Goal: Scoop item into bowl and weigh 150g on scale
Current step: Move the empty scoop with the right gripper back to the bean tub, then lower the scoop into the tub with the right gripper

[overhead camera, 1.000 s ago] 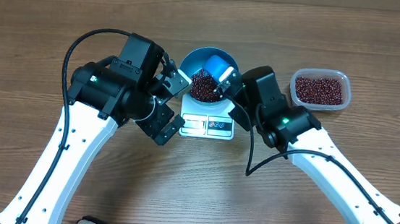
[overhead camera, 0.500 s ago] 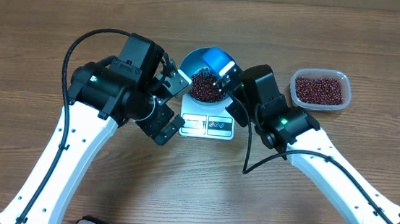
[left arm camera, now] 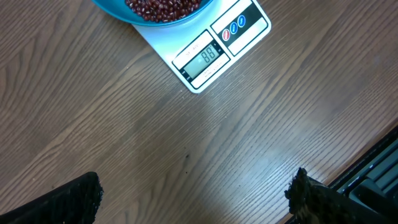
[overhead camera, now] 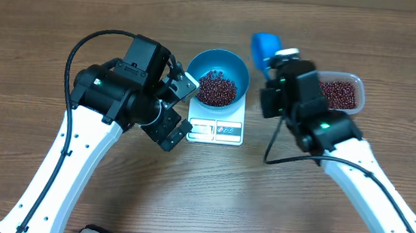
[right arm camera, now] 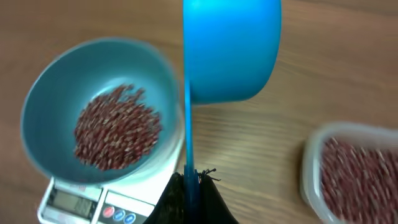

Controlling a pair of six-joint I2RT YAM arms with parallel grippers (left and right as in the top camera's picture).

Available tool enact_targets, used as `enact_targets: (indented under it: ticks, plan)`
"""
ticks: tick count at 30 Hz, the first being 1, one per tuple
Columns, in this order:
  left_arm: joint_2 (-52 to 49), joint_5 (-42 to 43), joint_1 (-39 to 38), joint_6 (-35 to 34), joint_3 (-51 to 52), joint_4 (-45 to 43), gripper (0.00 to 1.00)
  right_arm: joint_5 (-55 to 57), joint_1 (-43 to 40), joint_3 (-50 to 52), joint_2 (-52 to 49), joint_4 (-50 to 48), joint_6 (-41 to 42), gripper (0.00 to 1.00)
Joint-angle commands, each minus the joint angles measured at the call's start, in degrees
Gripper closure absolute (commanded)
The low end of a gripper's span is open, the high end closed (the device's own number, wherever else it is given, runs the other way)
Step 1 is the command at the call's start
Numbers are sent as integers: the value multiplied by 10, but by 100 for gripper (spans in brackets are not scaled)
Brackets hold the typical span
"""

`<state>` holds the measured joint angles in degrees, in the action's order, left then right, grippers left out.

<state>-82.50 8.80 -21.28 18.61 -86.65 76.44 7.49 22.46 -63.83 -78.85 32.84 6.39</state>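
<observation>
While hanging between bowl [overhead camera: 226, 58] and tub [overhead camera: 360, 84], clamping the scoop [right arm camera: 233, 56] by its handle in the fully closed right gripper [right arm camera: 193, 185], handle axis running back toward the wrist. Leaving beans [overhead camera: 216, 89] heaped in the bowl, sitting on the scale [overhead camera: 216, 131]. Needing the tub next, lying just right of the scoop and nearer this arm. Idling the left gripper [left arm camera: 194, 200] wide open and empty. Showing display [left arm camera: 205, 56] digits by left wrist only, blurring them elsewhere.

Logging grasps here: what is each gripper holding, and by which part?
The right gripper holds the blue scoop by its handle's end; the left gripper holds nothing.
</observation>
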Motion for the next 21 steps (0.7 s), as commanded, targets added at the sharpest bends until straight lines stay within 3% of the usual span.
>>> enact_targets:
  ticks: [1,9,21]
  plan:
    - [8,9,3,13,3,-2,1,0,-34,-19,31,19,87,96]
    - [8,9,3,13,3,-2,1,12,-117,-19,40,115,52,96]
    - [8,9,3,13,3,-2,1,189,-136,-19,36,185,17,96]
